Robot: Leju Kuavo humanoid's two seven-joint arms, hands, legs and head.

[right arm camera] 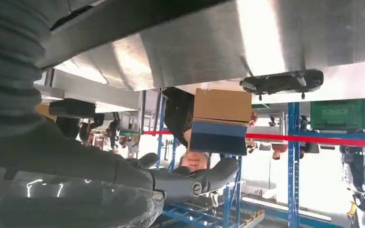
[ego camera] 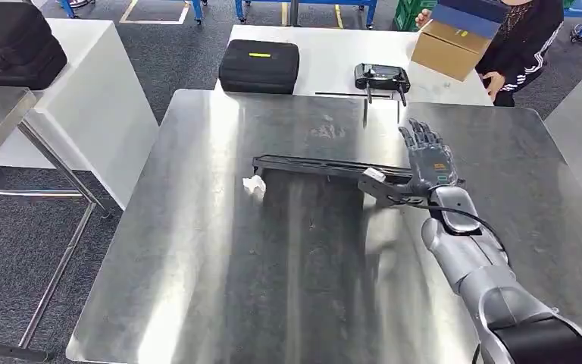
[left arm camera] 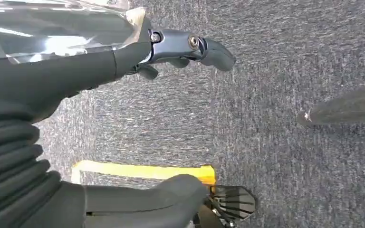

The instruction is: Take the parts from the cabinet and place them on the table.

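Here the long black part (ego camera: 314, 167) lies flat on the steel desk (ego camera: 197, 288), its long axis running sideways, leftward from the right robot hand (ego camera: 427, 163), whose fingers are spread above its near end, not gripping.

**Silver arm, dark hands, ribbed grey cuffs**

At the lower right of the head view, the right arm (ego camera: 476, 262) is silver with rounded, glossy segments and ends near the frame's bottom edge in a black band. A thin black cable loops along its wrist. The right hand (ego camera: 427, 163) is dark grey-blue with a small teal marking on its back. In the left wrist view, the left hand (left arm camera: 123, 61) shows a grey ribbed cover at the left edge, a thick grey thumb, and darker blue-grey fingers (left arm camera: 190, 47) with silver screws.
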